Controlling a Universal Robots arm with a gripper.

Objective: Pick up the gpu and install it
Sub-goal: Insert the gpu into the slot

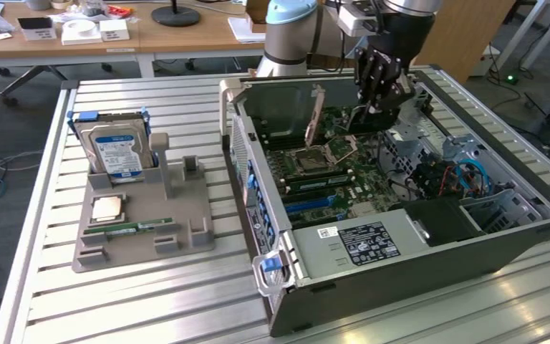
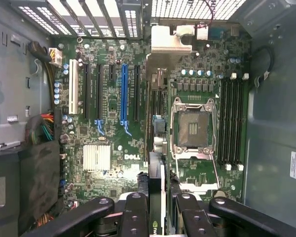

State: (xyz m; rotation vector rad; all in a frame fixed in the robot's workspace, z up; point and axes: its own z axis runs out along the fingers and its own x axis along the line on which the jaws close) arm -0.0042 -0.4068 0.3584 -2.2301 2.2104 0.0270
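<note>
GPU (image 2: 156, 173) stands on edge inside the open computer case (image 1: 418, 269). The gripper (image 2: 157, 210) has its jaws partly closed on the card's two flat faces.

At the exterior view's left, a grey holder (image 1: 137, 247) sits on the slatted table (image 1: 112, 308). It carries an upright blue-labelled hard drive (image 1: 114, 152), a processor chip (image 1: 109, 208) and a narrow green RAM stick (image 1: 140, 228). Further toward the exterior view's right, the case lies on its side. The arm reaches down into it near the rear wall, above the motherboard (image 1: 328, 183).

The wrist view looks along the card's thin edge, with its silver bracket (image 2: 170, 42) at the far end toward the vented rear wall but clear of it. In that view a white slot (image 2: 73, 89), several black slots and a blue slot (image 2: 124, 94) run parallel to the card. The card lies between the black slot just beside the blue one and the empty processor socket (image 2: 193, 128), with the memory slots (image 2: 232, 121) beyond the socket. Whether the card's lower edge sits in a slot cannot be told.
</note>
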